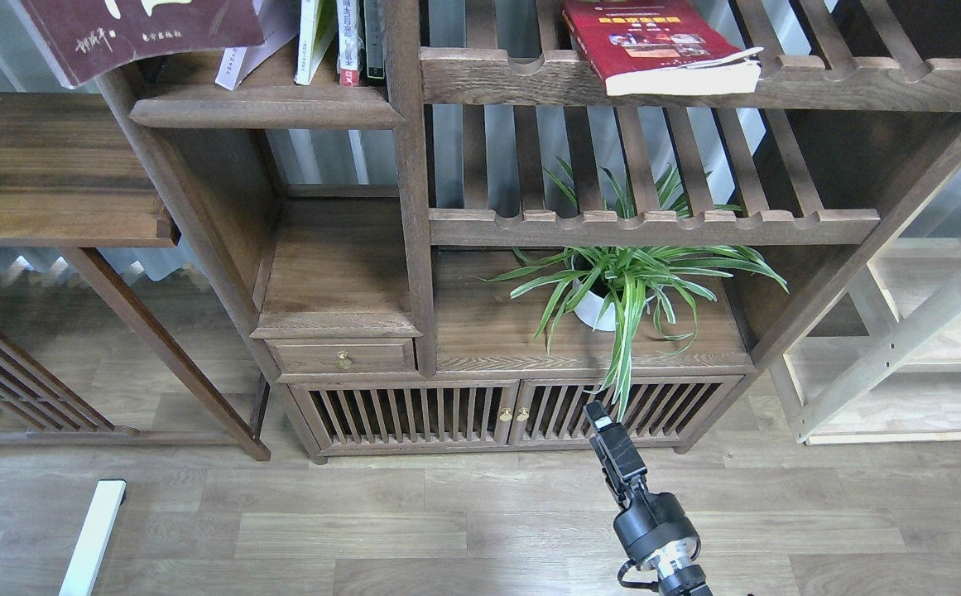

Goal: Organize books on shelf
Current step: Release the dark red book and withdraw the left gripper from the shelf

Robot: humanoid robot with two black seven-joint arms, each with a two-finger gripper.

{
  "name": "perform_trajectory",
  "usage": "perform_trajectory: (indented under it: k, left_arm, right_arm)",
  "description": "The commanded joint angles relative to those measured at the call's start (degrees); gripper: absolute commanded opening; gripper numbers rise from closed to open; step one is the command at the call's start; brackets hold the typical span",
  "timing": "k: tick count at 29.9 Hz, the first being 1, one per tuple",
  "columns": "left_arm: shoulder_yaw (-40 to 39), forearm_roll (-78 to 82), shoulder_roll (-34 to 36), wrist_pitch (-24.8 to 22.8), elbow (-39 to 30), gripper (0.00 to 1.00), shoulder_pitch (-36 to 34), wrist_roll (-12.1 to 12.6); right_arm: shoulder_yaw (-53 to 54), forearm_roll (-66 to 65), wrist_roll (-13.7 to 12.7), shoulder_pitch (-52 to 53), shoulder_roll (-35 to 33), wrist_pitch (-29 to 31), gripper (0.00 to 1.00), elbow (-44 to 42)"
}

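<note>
The large maroon-brown book with cream characters hangs tilted at the top left, over the left end of the dark-brown shelf; what holds it is cut off by the top edge. A pale lavender-white book leans on the shelf just right of it. The red book with a yellow band lies flat on the upper slatted rack. My right gripper points up low in front of the cabinet doors, dark and seen lengthwise. My left gripper is out of view.
Several upright books stand at the shelf's right end against a post. A potted spider plant sits on the cabinet top just above my right gripper. A side table is at left, a pale frame at right.
</note>
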Motion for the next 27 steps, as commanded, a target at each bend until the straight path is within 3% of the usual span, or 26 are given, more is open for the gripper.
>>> perform_trajectory:
  k: [1, 16, 27]
  left_arm:
    - [3.08, 0.03, 0.02, 0.21, 2.23, 0.02, -3.70, 0.02]
    - [10.46, 0.20, -0.42, 1.17, 7.68, 0.02, -11.70, -0.15]
    - [13.28, 3.28, -5.07, 1.17, 14.01, 0.02, -17.24, -0.33]
  right_arm:
    - [0.03, 0.02, 0.05, -0.12, -0.08, 0.00, 0.94, 0.08]
    - [0.12, 0.02, 0.05, -0.74, 0.10, 0.00, 0.94, 0.96]
    - [0.20, 0.02, 0.05, -2.41, 0.01, 0.00, 0.94, 1.66]
